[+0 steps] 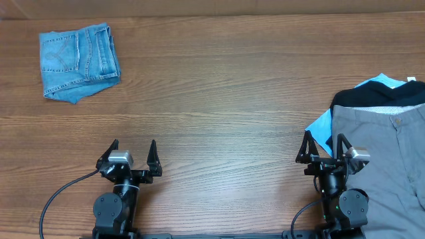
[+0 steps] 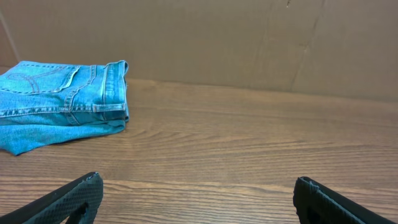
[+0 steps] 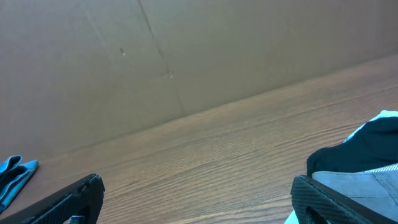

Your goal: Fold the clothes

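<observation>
Grey-taupe trousers (image 1: 388, 156) with a buttoned waistband lie on top of a pile at the table's right edge, over a black garment (image 1: 378, 97) and a light blue one (image 1: 321, 125). In the right wrist view the grey trousers (image 3: 364, 180) and the black garment (image 3: 367, 146) show at the right. My right gripper (image 1: 325, 147) is open and empty, just left of the pile; its jaws (image 3: 196, 186) hold nothing. My left gripper (image 1: 133, 153) is open and empty at the front left, its jaws (image 2: 198, 190) over bare wood.
Folded blue denim shorts (image 1: 78, 61) lie at the far left corner; they also show in the left wrist view (image 2: 59, 102). A brown cardboard wall (image 2: 249, 37) stands behind the wooden table (image 1: 219, 99).
</observation>
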`<state>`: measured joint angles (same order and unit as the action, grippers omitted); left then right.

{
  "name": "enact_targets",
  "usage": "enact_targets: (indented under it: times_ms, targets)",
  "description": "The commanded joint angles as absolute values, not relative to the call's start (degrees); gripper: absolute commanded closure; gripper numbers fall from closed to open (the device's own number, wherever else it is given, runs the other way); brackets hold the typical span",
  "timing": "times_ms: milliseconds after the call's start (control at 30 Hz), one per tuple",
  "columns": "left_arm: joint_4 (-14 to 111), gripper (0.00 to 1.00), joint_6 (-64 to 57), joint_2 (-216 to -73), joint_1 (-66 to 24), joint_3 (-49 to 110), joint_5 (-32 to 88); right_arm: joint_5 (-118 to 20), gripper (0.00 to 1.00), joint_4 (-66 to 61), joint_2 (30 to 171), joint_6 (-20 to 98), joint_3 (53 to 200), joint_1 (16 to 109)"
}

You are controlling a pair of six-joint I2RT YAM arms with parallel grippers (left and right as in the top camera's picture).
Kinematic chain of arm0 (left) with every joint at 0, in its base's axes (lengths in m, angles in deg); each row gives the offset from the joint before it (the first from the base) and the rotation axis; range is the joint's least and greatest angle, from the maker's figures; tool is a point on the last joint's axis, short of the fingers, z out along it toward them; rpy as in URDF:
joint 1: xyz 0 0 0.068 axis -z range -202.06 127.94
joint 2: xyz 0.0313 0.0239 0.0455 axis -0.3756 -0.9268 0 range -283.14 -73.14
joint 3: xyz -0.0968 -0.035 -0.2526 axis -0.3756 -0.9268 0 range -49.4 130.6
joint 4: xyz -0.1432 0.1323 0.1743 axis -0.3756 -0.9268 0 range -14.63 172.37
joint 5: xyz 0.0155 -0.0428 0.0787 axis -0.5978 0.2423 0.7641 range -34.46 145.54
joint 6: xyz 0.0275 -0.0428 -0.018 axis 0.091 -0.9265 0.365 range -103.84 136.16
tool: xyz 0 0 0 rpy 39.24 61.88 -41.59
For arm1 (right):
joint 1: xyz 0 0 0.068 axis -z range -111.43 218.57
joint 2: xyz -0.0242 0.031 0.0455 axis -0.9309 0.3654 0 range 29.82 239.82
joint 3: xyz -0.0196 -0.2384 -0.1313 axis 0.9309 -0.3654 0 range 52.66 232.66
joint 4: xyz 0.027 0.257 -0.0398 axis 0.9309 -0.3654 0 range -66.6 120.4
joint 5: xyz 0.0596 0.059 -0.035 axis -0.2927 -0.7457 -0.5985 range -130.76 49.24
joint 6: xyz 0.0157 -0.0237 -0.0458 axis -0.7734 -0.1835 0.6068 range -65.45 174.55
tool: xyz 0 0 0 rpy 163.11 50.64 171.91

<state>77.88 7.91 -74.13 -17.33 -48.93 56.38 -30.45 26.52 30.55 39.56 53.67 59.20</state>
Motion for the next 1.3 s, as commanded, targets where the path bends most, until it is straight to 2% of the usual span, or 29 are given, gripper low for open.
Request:
enact_targets:
  times_ms: [0,1267]
  targets:
    - [77.92,0.00,7.34,-73.85,-17.66,-49.11,55.94,-30.74,0.00,26.89,29.98,39.56,53.10,59.42]
    - [78.10,0.00,7.58,-73.85,-17.66,-49.11,57.04,-30.71,0.00,26.95,29.98,39.56,53.10,59.42]
